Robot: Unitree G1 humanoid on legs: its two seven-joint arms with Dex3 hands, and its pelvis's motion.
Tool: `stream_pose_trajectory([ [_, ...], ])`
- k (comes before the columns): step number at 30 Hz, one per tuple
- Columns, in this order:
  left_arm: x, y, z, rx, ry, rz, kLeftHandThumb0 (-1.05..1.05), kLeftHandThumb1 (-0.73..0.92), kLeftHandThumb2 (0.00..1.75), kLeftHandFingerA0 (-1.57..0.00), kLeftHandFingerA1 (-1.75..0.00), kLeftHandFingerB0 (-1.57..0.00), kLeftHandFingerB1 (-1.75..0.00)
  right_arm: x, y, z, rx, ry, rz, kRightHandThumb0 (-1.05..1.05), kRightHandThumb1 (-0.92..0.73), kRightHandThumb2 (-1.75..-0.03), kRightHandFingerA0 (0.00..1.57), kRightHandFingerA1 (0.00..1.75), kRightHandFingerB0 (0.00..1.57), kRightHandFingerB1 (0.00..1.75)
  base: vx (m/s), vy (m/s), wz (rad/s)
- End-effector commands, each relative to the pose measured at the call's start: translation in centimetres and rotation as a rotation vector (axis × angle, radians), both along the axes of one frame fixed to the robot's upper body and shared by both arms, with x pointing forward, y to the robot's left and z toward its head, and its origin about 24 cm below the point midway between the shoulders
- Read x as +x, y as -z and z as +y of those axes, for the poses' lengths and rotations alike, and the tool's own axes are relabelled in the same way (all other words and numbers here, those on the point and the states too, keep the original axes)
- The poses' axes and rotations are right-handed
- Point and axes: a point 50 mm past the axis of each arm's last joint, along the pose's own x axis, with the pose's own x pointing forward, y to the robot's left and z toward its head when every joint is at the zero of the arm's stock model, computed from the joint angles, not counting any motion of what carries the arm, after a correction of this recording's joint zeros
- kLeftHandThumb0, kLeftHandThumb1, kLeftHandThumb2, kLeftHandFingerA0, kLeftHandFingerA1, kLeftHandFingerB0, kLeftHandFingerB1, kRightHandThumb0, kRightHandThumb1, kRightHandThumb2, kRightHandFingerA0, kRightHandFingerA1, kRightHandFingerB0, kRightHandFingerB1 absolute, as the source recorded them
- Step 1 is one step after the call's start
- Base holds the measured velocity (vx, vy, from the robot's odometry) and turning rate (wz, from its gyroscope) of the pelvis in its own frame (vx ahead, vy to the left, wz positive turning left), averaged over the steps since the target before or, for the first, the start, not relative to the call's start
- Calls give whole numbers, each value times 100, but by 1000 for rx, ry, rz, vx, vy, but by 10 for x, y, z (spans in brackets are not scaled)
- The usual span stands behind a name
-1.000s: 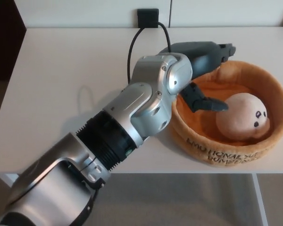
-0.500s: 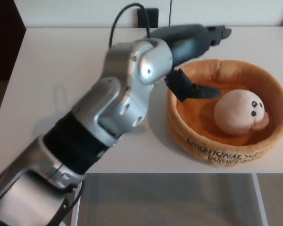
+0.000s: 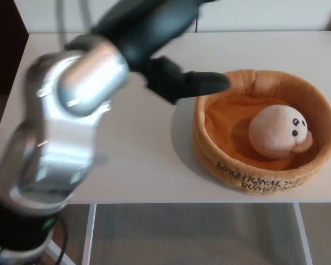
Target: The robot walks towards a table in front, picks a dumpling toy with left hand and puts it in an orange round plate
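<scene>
Head view. The white table [image 3: 154, 160] is seen with its near edge running across the lower part of the picture; floor is seen below it and a table leg at the lower left. The orange round plate [image 3: 263, 175], a soft plush dish with a raised rim and dark lettering on its front wall, sits on the table's right part, its front wall close to the near edge. A broad stretch of bare tabletop lies between the plate and the table's left edge, and more behind the plate up to the wall.

The dumpling toy [image 3: 279, 132] lies inside the plate, right of its centre, resting on the orange floor near the right-hand rim. Its face, with two small dark eyes, is turned up and to the right. The body is nearly round, so no clear long axis can be made out; a small fold is seen at its lower right.

The left hand [image 3: 171, 66] is held above the table, left of the plate and clear of it, blurred by motion. One dark finger [image 3: 207, 83] is stretched towards the plate's left rim; the digits are apart and nothing is held.

Compared with half a second ago, the hand has been raised and drawn back from above the plate's inside, and the arm [image 3: 66, 121] has swung up and to the left. The toy and plate are unchanged in place.

The right hand is not seen.
</scene>
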Motion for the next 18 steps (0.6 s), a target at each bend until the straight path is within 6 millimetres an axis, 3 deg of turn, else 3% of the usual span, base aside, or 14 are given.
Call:
stream_pose_trajectory([
  [1, -146, -6, 87, 123, 109, -287, -81, 56, 58, -20, -37, -20, -28, -13, 3, -3, -46, -35, 18, -24, -63, -59, 66, 57, 51, 37, 0, 0, 0],
  [2, -160, 11, 95, 166, 70, -202, -81, 56, 58, -20, -37, -20, -28, -12, 2, -4, -49, -36, 17, -24, -63, -59, 66, 57, 51, 37, 0, 0, 0],
  [3, -164, 14, 97, 176, 63, -183, -81, 56, 58, -20, -37, -20, -28, -12, 2, -4, -50, -36, 17, -24, -63, -59, 66, 57, 51, 37, 0, 0, 0],
  [4, -172, 31, 98, 197, 26, -69, -71, 51, 57, -29, -37, -23, -29, -14, 2, -5, -53, -34, 20, -23, -64, -59, 68, 57, 51, 38, 0, 0, 0],
  [6, -185, 50, 99, 227, -16, 77, -71, 51, 57, -29, -37, -23, -29, -16, 3, -6, -57, -31, 23, -23, -64, -59, 68, 57, 51, 38, 0, 0, 0],
  [7, -193, 66, 104, 237, -48, 179, -69, 43, 73, -28, -44, -23, -38, -20, 4, -5, -54, -35, 35, -25, -63, -59, 74, 69, 50, 37, 0, 0, 0],
  [8, -201, 81, 108, 244, -73, 272, -69, 43, 73, -28, -44, -23, -38, -25, 7, -4, -49, -41, 48, -25, -63, -59, 74, 69, 50, 37, 0, 0, 0],
  [11, -205, 84, 109, 244, -76, 293, -69, 43, 73, -28, -44, -23, -38, -26, 7, -3, -48, -42, 51, -25, -63, -59, 74, 69, 50, 37, 0, 0, 0],
  [12, -207, 105, 115, 279, -111, 406, -62, 48, 56, -42, -42, -36, -32, -26, 7, -4, -44, -34, 50, -26, -63, -58, 73, 67, 51, 39, 0, 0, 0],
  [13, -217, 133, 120, 339, -138, 548, -62, 48, 56, -42, -42, -36, -32, -28, 7, -5, -40, -23, 48, -26, -63, -58, 73, 67, 51, 39, 0, 0, 0],
  [15, -221, 138, 121, 352, -140, 576, -62, 48, 56, -42, -42, -36, -32, -28, 7, -5, -39, -21, 48, -26, -63, -58, 73, 67, 51, 39, 0, 0, 0],
  [16, -224, 149, 122, 427, -146, 628, -70, 55, 62, -40, -42, -31, -32, -28, 7, -5, -47, -37, 54, -27, -64, -59, 77, 82, 53, 39, 0, 0, 0],
  [18, -230, 167, 123, 551, -172, 692, -67, 56, 60, -41, -41, -31, -32, -29, 7, -5, -57, -57, 66, -28, -64, -59, 81, 81, 52, 38, 0, 0, 0],
])
